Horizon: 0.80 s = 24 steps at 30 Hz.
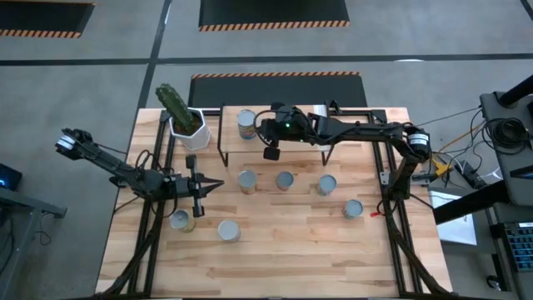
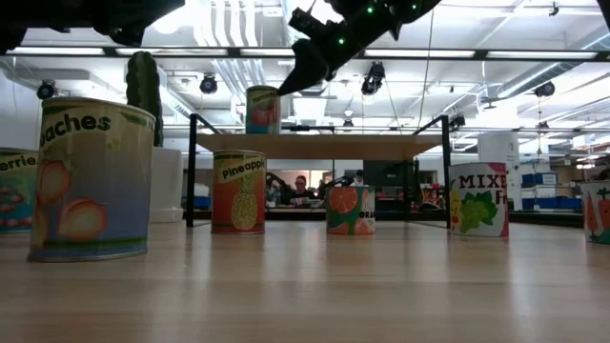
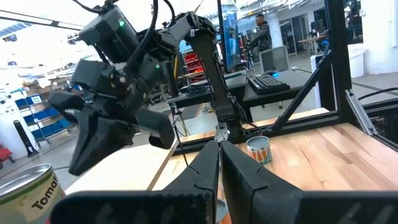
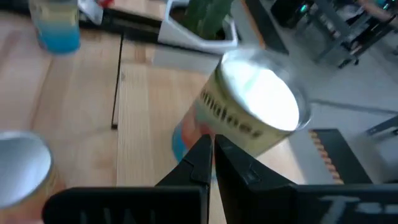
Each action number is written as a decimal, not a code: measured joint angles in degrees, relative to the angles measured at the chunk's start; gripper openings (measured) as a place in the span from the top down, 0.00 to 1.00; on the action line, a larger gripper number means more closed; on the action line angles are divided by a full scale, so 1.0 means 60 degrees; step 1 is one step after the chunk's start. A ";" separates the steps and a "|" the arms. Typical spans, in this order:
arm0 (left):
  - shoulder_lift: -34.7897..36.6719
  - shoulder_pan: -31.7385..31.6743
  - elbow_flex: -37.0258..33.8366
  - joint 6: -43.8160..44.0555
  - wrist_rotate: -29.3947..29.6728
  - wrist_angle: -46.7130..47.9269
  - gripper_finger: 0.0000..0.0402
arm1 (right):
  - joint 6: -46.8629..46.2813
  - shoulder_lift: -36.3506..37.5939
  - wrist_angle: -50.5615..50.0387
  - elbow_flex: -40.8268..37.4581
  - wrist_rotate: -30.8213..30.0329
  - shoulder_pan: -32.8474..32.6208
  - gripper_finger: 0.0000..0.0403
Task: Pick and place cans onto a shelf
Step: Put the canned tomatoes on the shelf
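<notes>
The shelf [image 1: 358, 117] stands at the table's far middle; its board [image 2: 381, 146] rests on black wire legs. One can [image 1: 246, 123] stands upright on the shelf's left end [image 2: 263, 110]. My right gripper [image 1: 261, 131] hovers shut just right of that can's top [image 2: 289, 84] and holds nothing; the can [image 4: 255, 112] shows right past the fingertips [image 4: 211, 146]. Several more cans stand on the table: [image 1: 247, 180], [image 1: 285, 180], [image 1: 326, 184], [image 1: 353, 208], [image 1: 179, 220], [image 1: 229, 231]. My left gripper [image 1: 218, 185] waits shut and empty at the table's left [image 3: 219, 149].
A white pot with a green cactus [image 1: 185, 121] stands at the shelf's left end. Black frame bars run along the table's left and right edges [image 1: 391, 217]. In the low view a person [image 2: 300, 188] sits far behind the table.
</notes>
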<state>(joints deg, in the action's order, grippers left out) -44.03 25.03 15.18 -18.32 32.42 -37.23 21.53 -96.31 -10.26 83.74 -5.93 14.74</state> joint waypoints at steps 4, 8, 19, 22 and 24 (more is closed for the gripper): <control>-0.0020 -0.0002 0.0000 0.0040 0.0000 0.0000 1.00 | -0.0066 -0.0171 -0.0090 -0.0054 0.0159 0.0145 0.98; -0.0021 0.0000 0.0000 0.0043 0.0000 0.0000 1.00 | -0.0009 -0.0524 0.0304 -0.0065 0.0521 0.0201 0.98; -0.0021 0.0000 0.0000 0.0040 0.0003 0.0011 1.00 | 0.0653 -0.1673 0.1675 0.0642 0.0453 0.0303 0.98; -0.0021 -0.0003 0.0000 0.0040 0.0004 0.0018 1.00 | 0.0902 -0.1767 0.1311 0.0876 0.0124 0.0303 0.98; -0.0021 0.0000 0.0000 0.0040 0.0004 0.0024 1.00 | 0.1225 -0.1761 0.1056 0.0964 -0.0088 0.0304 0.98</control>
<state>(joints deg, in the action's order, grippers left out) -44.16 25.03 15.18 -18.09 32.45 -37.09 28.88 -106.88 -3.92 89.53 -6.46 16.56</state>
